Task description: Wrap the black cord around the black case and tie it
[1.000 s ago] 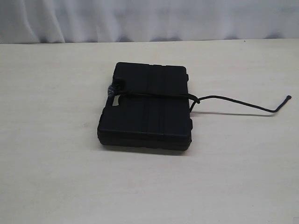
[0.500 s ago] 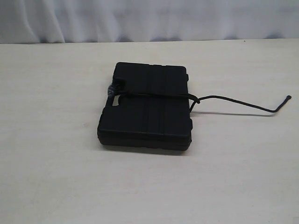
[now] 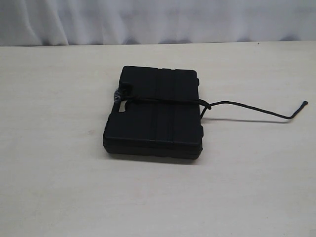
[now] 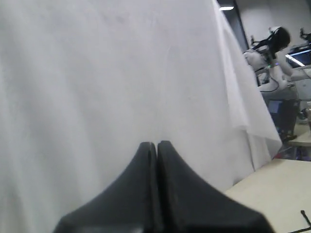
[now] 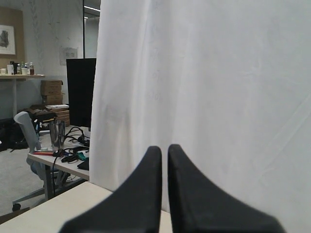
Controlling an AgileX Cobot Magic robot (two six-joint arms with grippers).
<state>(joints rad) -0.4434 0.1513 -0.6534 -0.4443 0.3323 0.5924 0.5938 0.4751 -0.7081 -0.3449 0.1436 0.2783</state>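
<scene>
Black case [image 3: 157, 118], flat, one item: you will find it lying lid-up near the middle of the pale table [image 3: 59, 187].

Cord [image 3: 247, 106], black, thin: you can trace it across the lid from the handle cut-out on the left to a knot at the right edge. Its free tail runs off to the right over the table.

Left gripper [image 4: 157, 145]: your fingers are pressed together with nothing between them, facing a white curtain [image 4: 97, 73].

Right gripper [image 5: 164, 150]: fingers drawn together, only a sliver between them, holding nothing, also facing the curtain.

Neither gripper shows in the exterior view, and neither touches case or cord.
</scene>
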